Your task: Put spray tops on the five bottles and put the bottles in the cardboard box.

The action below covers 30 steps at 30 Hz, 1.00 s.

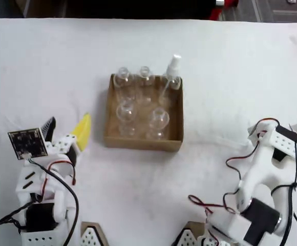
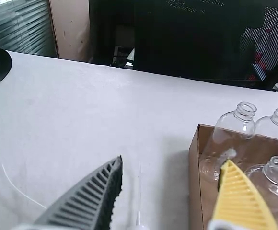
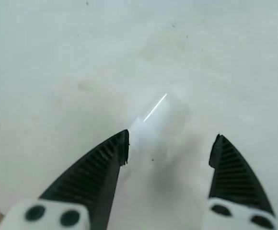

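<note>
White table [image 3: 57,48]: spray top [image 3: 151,117] lies between the parted right jaws; left jaws parted.

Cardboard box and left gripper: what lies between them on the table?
Nothing; the high view shows bare table between left gripper and cardboard box.

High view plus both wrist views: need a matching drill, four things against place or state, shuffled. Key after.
Things
1. spray-topped bottle
2. cardboard box
3. left claw
4. right claw

Place or state
A. open, pointed at a small whitish piece on the table
B. holds five bottles
C. open, beside the box, one finger yellow
D. in the box's far corner, on the right arm's side

Pairs: 1-D, 2-B, 3-C, 4-A
</note>
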Each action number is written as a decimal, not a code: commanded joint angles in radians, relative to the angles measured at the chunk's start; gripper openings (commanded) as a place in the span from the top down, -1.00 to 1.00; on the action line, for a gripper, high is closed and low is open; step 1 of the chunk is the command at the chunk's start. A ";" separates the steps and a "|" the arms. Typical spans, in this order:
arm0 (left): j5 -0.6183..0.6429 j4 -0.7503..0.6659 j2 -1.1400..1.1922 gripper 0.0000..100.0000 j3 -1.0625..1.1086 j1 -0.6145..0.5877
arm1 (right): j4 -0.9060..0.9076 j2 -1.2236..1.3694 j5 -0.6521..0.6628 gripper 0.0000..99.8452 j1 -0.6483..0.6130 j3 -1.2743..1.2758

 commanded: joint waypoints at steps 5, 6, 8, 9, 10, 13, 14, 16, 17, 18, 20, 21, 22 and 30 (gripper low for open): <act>-0.009 -0.029 -0.007 0.41 -0.008 0.012 | -0.104 0.088 -0.074 0.51 -0.010 -0.043; -0.009 -0.029 -0.007 0.41 -0.008 0.012 | -0.111 0.099 -0.074 0.51 -0.010 -0.043; -0.009 -0.029 -0.007 0.41 -0.008 0.012 | -0.127 0.120 -0.072 0.51 -0.010 -0.043; -0.009 -0.029 -0.007 0.41 -0.008 0.012 | -0.133 0.131 -0.072 0.51 -0.010 -0.043; -0.009 -0.029 -0.007 0.41 -0.008 0.012 | -0.133 0.143 -0.071 0.51 -0.010 -0.044; -0.009 -0.029 -0.007 0.41 -0.008 0.012 | -0.128 0.183 -0.071 0.51 -0.016 -0.066; -0.009 -0.029 -0.007 0.41 -0.008 0.012 | -0.128 0.200 -0.071 0.51 -0.018 -0.074; -0.009 -0.029 -0.007 0.41 -0.008 0.012 | -0.130 0.236 -0.071 0.51 -0.021 -0.098; -0.009 -0.029 -0.007 0.41 -0.008 0.012 | -0.130 0.257 -0.071 0.52 -0.021 -0.115; -0.009 -0.029 -0.007 0.41 -0.008 0.012 | -0.128 0.278 -0.071 0.55 -0.019 -0.130; -0.009 -0.029 -0.007 0.41 -0.008 0.012 | -0.124 0.317 -0.069 0.69 -0.018 -0.158; -0.009 -0.029 -0.007 0.41 -0.008 0.012 | -0.124 0.334 -0.064 0.77 -0.016 -0.172; -0.009 -0.029 -0.007 0.41 -0.008 0.012 | -0.122 0.343 -0.037 0.84 -0.016 -0.184; -0.009 -0.029 -0.007 0.41 -0.009 0.012 | -0.117 0.312 0.121 0.96 -0.025 -0.204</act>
